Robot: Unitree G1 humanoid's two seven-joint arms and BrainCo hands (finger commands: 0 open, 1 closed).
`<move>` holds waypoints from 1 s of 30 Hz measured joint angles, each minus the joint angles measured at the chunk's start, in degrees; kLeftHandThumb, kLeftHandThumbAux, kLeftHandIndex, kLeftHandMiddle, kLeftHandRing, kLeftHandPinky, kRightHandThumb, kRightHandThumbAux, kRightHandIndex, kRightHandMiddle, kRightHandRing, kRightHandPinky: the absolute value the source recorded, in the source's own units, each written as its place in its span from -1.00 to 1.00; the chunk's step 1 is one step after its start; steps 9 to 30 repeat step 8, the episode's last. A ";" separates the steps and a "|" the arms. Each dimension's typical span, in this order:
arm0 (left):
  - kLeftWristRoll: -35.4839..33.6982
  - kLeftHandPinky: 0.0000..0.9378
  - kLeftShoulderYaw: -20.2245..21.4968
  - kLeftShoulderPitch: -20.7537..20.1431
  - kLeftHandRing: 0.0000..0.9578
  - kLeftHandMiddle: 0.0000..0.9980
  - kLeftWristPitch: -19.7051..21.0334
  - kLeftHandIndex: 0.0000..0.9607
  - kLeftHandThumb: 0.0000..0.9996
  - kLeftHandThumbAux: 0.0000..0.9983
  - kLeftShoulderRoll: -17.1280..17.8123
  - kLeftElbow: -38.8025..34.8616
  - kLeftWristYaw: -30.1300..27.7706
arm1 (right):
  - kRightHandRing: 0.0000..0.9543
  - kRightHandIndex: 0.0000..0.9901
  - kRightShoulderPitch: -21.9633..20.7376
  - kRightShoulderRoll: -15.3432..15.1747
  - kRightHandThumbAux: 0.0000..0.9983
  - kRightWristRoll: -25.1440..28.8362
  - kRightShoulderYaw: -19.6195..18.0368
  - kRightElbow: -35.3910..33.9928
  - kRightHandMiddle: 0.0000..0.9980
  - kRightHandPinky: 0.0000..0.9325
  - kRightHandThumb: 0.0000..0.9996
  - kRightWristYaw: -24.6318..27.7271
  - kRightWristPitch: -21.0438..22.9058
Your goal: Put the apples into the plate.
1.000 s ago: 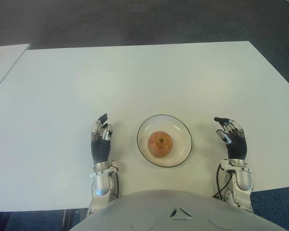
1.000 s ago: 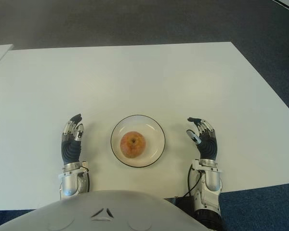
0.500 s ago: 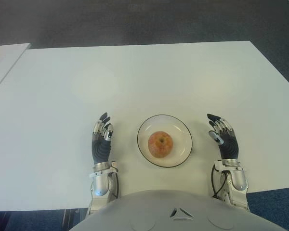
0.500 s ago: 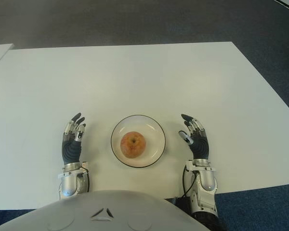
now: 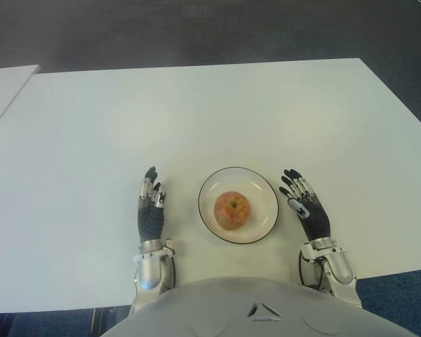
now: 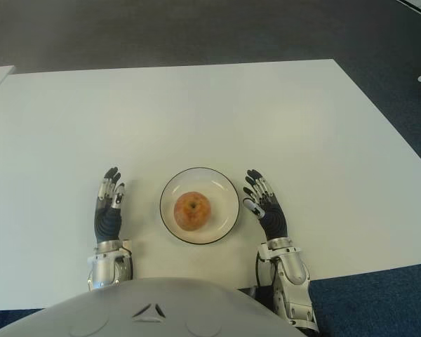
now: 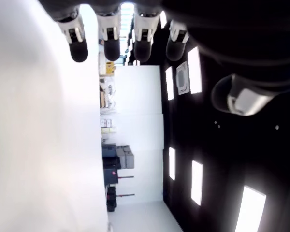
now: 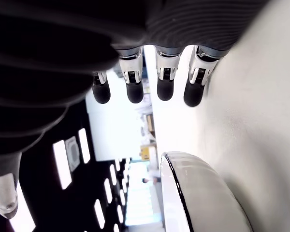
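One red-yellow apple (image 5: 232, 210) sits in the middle of a white plate with a dark rim (image 5: 264, 189), near the front edge of the white table (image 5: 196, 112). My right hand (image 5: 303, 205) is just to the right of the plate, fingers straight and spread, holding nothing. In the right wrist view the plate rim (image 8: 176, 181) shows close under the right hand's fingertips (image 8: 165, 89). My left hand (image 5: 150, 203) is to the left of the plate, open and idle. In the left wrist view its fingers (image 7: 111, 47) are extended beside the table surface.
A second white table (image 5: 3, 88) stands at the far left with a narrow gap between. Dark carpet (image 5: 196, 31) lies beyond the far edge. My torso (image 5: 252, 309) covers the table's front edge.
My right hand has moved left, from well clear of the plate to right beside its rim. The left hand has barely shifted. The apple stays in the plate.
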 measured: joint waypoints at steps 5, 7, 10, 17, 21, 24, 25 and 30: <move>-0.77 -1.00 -3.03 3.27 -1.00 -1.00 5.51 -1.00 -0.87 -0.35 -0.48 -3.97 -2.55 | -1.00 -1.00 -0.14 -0.52 0.10 -0.51 0.56 -2.10 -1.00 -1.00 -0.78 -1.32 3.69; -1.25 -1.00 -3.58 4.00 -1.00 -1.00 7.05 -1.00 -0.87 -0.35 -0.35 -5.04 -3.54 | -1.00 -1.00 -0.16 -0.50 0.11 -0.86 0.85 -2.80 -1.00 -1.00 -0.79 -2.00 4.83; -1.41 -1.00 -3.92 4.34 -1.00 -1.00 7.52 -1.00 -0.87 -0.35 -0.29 -5.59 -3.97 | -1.00 -1.00 -0.16 -0.50 0.11 -1.08 0.96 -3.18 -1.00 -1.00 -0.79 -2.34 5.34; -1.41 -1.00 -3.92 4.34 -1.00 -1.00 7.52 -1.00 -0.87 -0.35 -0.29 -5.59 -3.97 | -1.00 -1.00 -0.16 -0.50 0.11 -1.08 0.96 -3.18 -1.00 -1.00 -0.79 -2.34 5.34; -1.41 -1.00 -3.92 4.34 -1.00 -1.00 7.52 -1.00 -0.87 -0.35 -0.29 -5.59 -3.97 | -1.00 -1.00 -0.16 -0.50 0.11 -1.08 0.96 -3.18 -1.00 -1.00 -0.79 -2.34 5.34; -1.41 -1.00 -3.92 4.34 -1.00 -1.00 7.52 -1.00 -0.87 -0.35 -0.29 -5.59 -3.97 | -1.00 -1.00 -0.16 -0.50 0.11 -1.08 0.96 -3.18 -1.00 -1.00 -0.79 -2.34 5.34; -1.41 -1.00 -3.92 4.34 -1.00 -1.00 7.52 -1.00 -0.87 -0.35 -0.29 -5.59 -3.97 | -1.00 -1.00 -0.16 -0.50 0.11 -1.08 0.96 -3.18 -1.00 -1.00 -0.79 -2.34 5.34; -1.41 -1.00 -3.92 4.34 -1.00 -1.00 7.52 -1.00 -0.87 -0.35 -0.29 -5.59 -3.97 | -1.00 -1.00 -0.16 -0.50 0.11 -1.08 0.96 -3.18 -1.00 -1.00 -0.79 -2.34 5.34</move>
